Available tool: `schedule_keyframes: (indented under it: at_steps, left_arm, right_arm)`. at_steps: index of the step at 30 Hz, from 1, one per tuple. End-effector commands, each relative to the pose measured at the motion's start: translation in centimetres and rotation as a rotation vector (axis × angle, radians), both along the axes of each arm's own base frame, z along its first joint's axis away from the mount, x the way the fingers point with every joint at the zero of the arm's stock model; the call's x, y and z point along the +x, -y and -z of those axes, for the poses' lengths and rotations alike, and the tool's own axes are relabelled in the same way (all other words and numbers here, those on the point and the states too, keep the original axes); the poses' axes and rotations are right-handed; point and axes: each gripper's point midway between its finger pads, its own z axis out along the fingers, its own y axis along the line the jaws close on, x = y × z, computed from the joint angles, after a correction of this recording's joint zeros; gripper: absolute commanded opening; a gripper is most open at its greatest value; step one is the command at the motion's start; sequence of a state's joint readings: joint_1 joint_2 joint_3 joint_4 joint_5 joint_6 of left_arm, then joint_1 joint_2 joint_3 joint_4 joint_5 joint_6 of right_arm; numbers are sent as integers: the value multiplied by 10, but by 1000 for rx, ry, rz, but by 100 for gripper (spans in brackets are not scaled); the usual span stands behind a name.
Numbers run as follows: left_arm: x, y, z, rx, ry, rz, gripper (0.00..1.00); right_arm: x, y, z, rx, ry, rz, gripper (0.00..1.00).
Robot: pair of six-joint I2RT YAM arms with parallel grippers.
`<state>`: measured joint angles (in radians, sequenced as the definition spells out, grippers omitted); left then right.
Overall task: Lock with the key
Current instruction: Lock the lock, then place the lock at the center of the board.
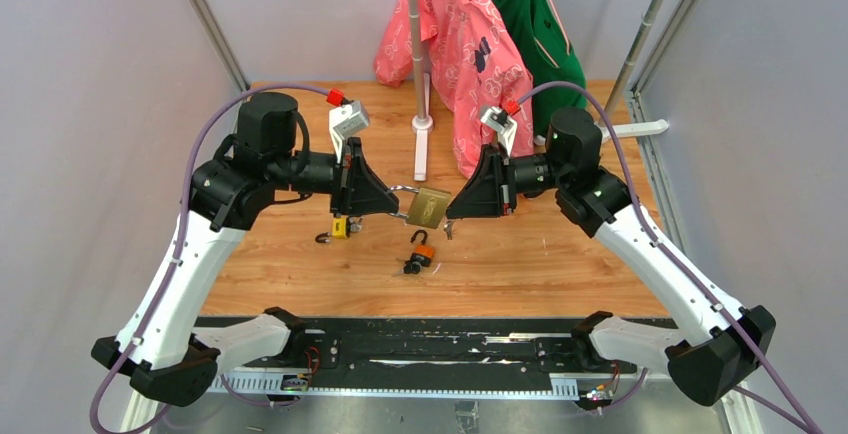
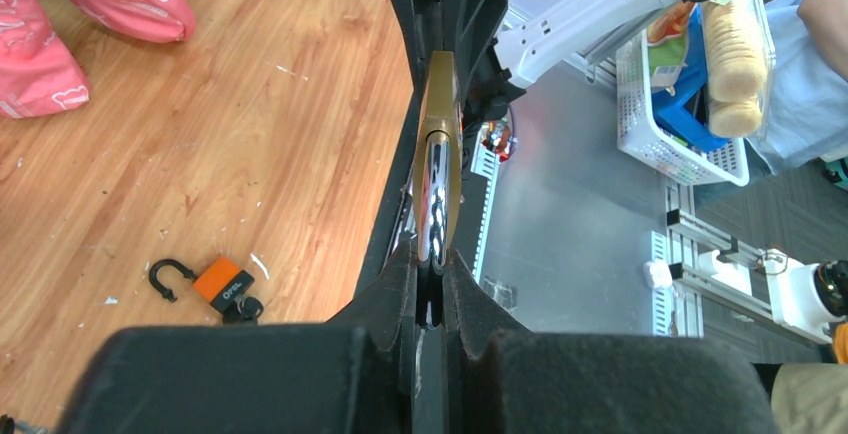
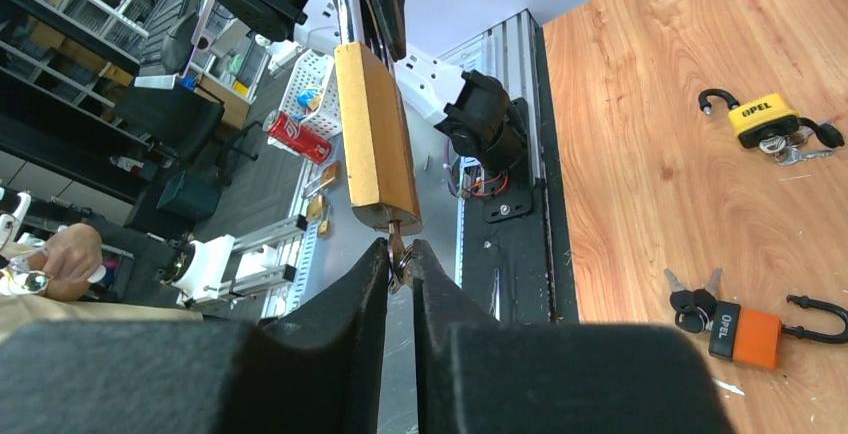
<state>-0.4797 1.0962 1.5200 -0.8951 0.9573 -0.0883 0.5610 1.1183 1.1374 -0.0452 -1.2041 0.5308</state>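
A brass padlock point(image 1: 430, 206) hangs in the air between my two grippers, above the wooden table. My left gripper point(image 1: 395, 210) is shut on the padlock's steel shackle point(image 2: 435, 194), which runs down between its fingers point(image 2: 400, 284). In the left wrist view the brass body point(image 2: 441, 114) is edge-on. My right gripper point(image 3: 399, 250) meets the padlock's point(image 3: 375, 139) bottom end. It is shut on the key point(image 3: 398, 254) sticking out of the keyhole, with a key ring pinched between the pads.
An orange padlock point(image 1: 422, 252) with keys and a yellow padlock point(image 1: 340, 227) lie on the table point(image 1: 560, 264) below the held lock. Behind stand a white pole point(image 1: 415, 54), a pink garment point(image 1: 460, 44) and a green one point(image 1: 535, 14).
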Motion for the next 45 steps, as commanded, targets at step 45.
schedule_keyframes:
  at_steps: [45]
  left_arm:
    - [49, 176, 103, 209, -207, 292, 0]
  right_arm:
    - [23, 285, 133, -840, -366, 1672, 0]
